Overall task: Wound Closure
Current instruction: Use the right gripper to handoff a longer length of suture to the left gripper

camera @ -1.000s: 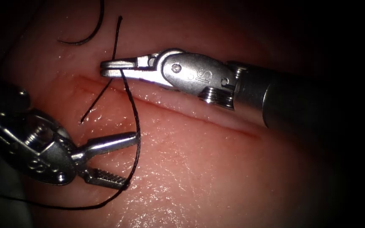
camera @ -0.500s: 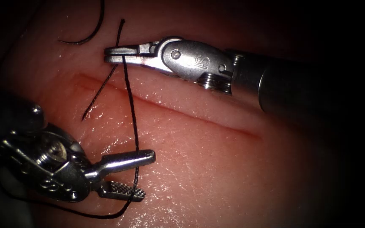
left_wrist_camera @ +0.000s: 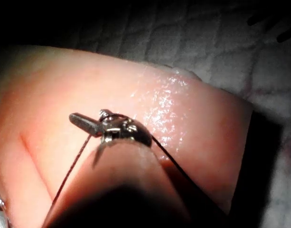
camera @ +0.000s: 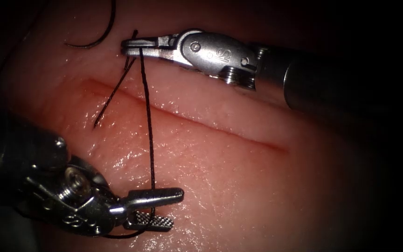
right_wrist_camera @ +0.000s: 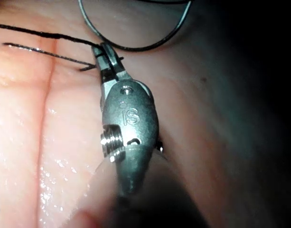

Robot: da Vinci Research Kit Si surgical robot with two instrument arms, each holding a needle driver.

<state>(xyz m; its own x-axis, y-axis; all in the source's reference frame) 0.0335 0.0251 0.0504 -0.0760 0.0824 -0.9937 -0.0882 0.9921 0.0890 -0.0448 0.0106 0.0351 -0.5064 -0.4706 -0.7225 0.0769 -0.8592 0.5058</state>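
My right tool (camera: 127, 45) reaches in over the tissue (camera: 239, 186) above the left end of the cut (camera: 211, 128), its jaws shut on the black thread (camera: 149, 130). From there the thread runs straight down across the cut and passes between the open jaws of my left tool (camera: 176, 208), low on the left. A short thread tail (camera: 110, 100) slants from the right tool's jaws across the cut. The curved needle (camera: 94, 42) lies free on the tissue beyond the right tool, held by neither tool. In the right wrist view the right tool (right_wrist_camera: 101, 51) grips the thread (right_wrist_camera: 31, 32) beside the needle (right_wrist_camera: 136, 47).
Glistening fluid wets the tissue below the cut. In the left wrist view the left tool (left_wrist_camera: 86, 122) hovers over the tissue with thread (left_wrist_camera: 74, 164) trailing past it, and a quilted white pad (left_wrist_camera: 221, 42) lies beyond the tissue's edge.
The left tool has slid right and down along the thread, its jaws narrowing around it. The right tool has lifted a little, and the thread between them has straightened.
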